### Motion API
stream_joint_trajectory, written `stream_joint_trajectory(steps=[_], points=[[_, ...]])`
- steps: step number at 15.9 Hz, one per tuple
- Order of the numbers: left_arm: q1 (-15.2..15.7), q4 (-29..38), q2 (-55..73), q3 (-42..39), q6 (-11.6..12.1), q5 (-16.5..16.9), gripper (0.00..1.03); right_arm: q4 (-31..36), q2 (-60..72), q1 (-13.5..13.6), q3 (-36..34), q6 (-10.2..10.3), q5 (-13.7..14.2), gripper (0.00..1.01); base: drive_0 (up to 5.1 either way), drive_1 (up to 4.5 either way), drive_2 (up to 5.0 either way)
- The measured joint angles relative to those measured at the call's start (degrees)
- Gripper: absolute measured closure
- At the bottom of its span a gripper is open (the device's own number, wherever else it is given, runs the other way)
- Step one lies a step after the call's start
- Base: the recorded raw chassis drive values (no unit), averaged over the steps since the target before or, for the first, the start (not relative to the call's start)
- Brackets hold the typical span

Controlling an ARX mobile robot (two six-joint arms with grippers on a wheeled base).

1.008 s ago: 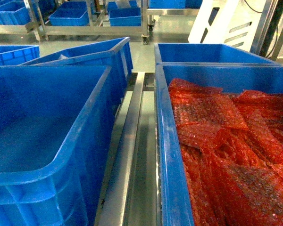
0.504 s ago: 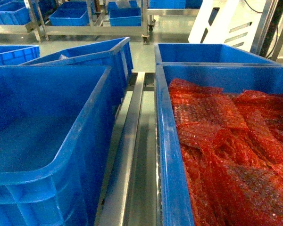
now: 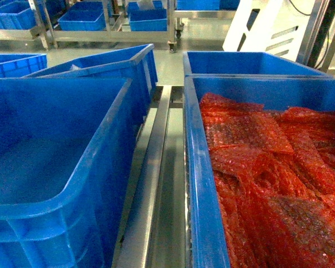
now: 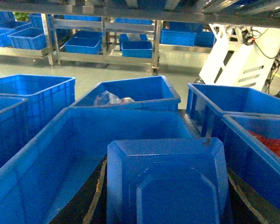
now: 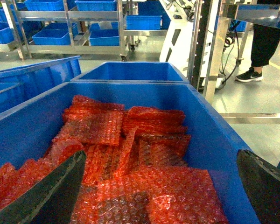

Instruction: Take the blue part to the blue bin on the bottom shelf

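Left gripper [image 4: 165, 205] gripped a blue part [image 4: 165, 182] low-centre over the empty blue bin [image 4: 46, 163], drop still pending; right gripper [image 5: 158, 196] hung open above red bubble-wrap bags [image 5: 130, 154].

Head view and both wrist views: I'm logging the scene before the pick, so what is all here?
Near left bin: one, blue, empty, left of the rail.
Near right bin: one, blue, right of the rail.
Bubble-wrap bags: many, red, piled in the near right bin.
Centre rail: one, steel, between the near bins.
Far bins: several, blue, behind and on background racks.
Blue part: one, held in the left claw.
Right claw: open, over the bags; dark fingers.
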Motion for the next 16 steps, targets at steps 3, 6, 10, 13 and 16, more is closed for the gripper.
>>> stream_joint_trajectory(steps=[3,6,10,13,16], points=[[0.0,0.0,0.0,0.0,0.02,0.0,0.59,0.02,0.0,0.0,0.0,0.0,0.0,0.03,0.0,0.0,0.0],[0.0,0.0,0.0,0.0,0.02,0.0,0.59,0.02,0.0,0.0,0.0,0.0,0.0,0.03,0.0,0.0,0.0],[0.0,0.0,0.0,0.0,0.02,0.0,0.59,0.02,0.0,0.0,0.0,-0.02,0.0,0.03,0.0,0.0,0.0],[-2.21,-9.66,1.7,2.93,0.77,-7.06,0.59,0.0,0.0,0.0,0.0,-0.02,0.0,0.03,0.0,0.0,0.0],[0.09,-11.34,8.11,5.05,1.09,-12.72,0.59,0.02,0.0,0.0,0.0,0.0,0.02,0.03,0.0,0.0,0.0]])
